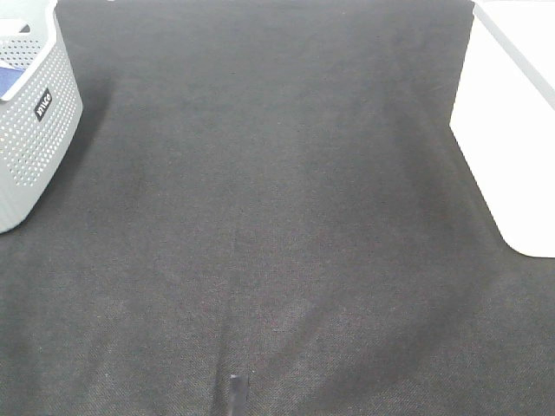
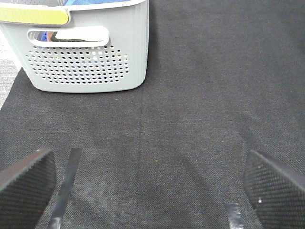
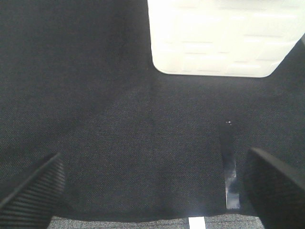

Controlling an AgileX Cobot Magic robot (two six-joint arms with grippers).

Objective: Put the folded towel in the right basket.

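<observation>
The right basket [image 1: 512, 130] is white and stands at the right edge of the black cloth; it also shows in the right wrist view [image 3: 219, 38]. No folded towel lies on the cloth. Blue and white fabric [image 1: 10, 76] shows inside the grey basket [image 1: 39, 147] at the left, and through its handle hole in the left wrist view [image 2: 47, 36]; I cannot tell if it is the towel. My left gripper [image 2: 152, 191] is open and empty, facing the grey basket [image 2: 90, 62]. My right gripper [image 3: 152, 191] is open and empty, short of the white basket. Neither gripper shows in the exterior high view.
A black cloth [image 1: 277, 217] covers the table. Dark tape strips lie on it near the front [image 1: 234, 394], by the left gripper [image 2: 66, 186] and by the right gripper [image 3: 228, 167]. The cloth's front edge shows below the right gripper [image 3: 143, 222].
</observation>
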